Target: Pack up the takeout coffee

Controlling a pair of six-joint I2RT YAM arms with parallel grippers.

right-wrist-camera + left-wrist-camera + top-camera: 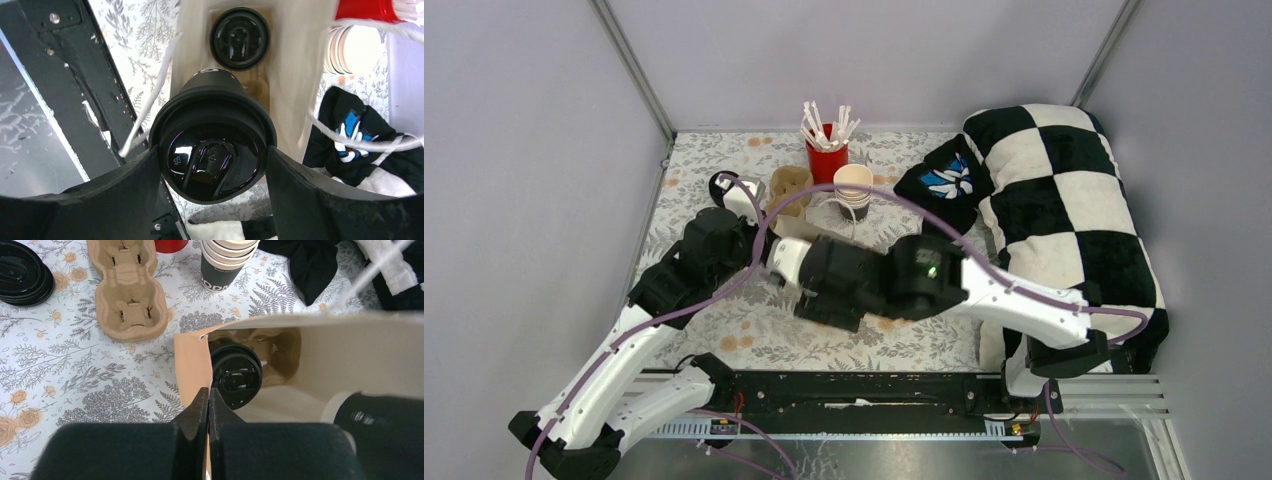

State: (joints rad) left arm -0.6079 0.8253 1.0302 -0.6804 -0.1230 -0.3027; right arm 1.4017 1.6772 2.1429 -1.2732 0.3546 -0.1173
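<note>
My left jaws pinch the rim of the paper bag (190,365) mid-table, holding it open; my right jaws grasp one lidded cup (212,150) over the mouth. The other cup (239,38) sits inside. I'd lower mine upright beside it, off the walls.

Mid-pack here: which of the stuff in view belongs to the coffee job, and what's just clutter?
Job: paper bag, pinched by left end effector; lidded cup inside it; second lidded cup in right end effector.

Lying about: empty cup carrier, stack of black lids, lidless cups, red cup of sticks, black cloth, checkered pillow.
</note>
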